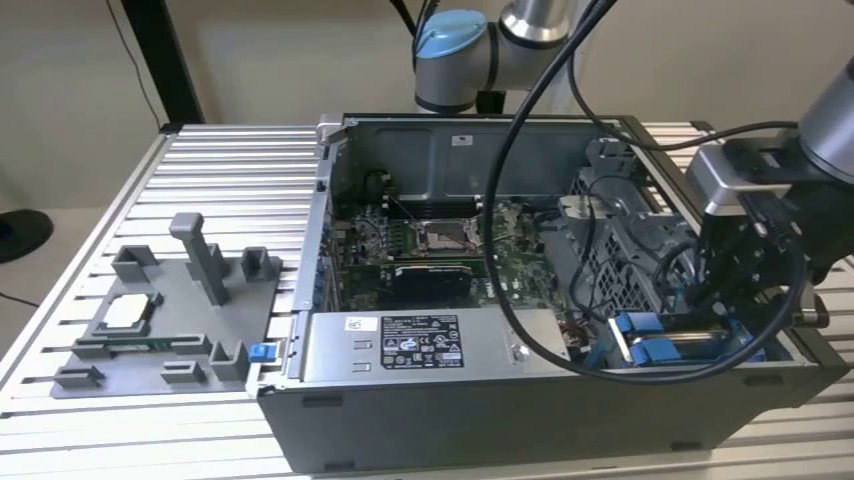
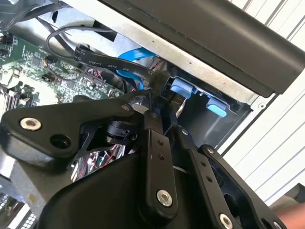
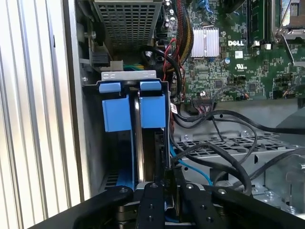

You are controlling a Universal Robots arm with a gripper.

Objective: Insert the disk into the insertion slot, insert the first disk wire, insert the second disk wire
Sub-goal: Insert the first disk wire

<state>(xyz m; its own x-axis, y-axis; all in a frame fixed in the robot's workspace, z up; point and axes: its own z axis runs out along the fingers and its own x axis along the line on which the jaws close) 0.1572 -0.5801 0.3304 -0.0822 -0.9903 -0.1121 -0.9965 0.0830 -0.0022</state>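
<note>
- Counter (image 1: 227, 160) of ribbed aluminium slats carries everything I can see.
- Open computer case (image 1: 534, 420) lies on it towards the exterior view's right, with its green motherboard (image 1: 427, 250) exposed.
- Robot arm (image 1: 461, 50) stands behind the case and reaches down into the near corner on the exterior view's right, trailing thick black cables.
- Grey fixture tray (image 1: 80, 378) sits on the counter at the exterior view's left, well apart from the arm.
- Grey labelled power-supply box (image 1: 334, 350) fills the near edge of the case, just beside that corner.
- Insertion slot (image 3: 126, 75) is in that corner, marked by two bright blue latch tabs (image 3: 116, 112) side by side.
- Disk (image 3: 138, 143) appears seated down in the slot: only a narrow silver edge shows between the blue pieces, so I cannot be sure of more.
- Gripper (image 2: 164, 98) hangs over the slot, its fingers pressed together and pinching the black plug of a disk wire (image 2: 102, 63).
- That flat black wire curves away from the plug over the bare metal drive cage, beside a blue cable (image 2: 136, 55).
</note>
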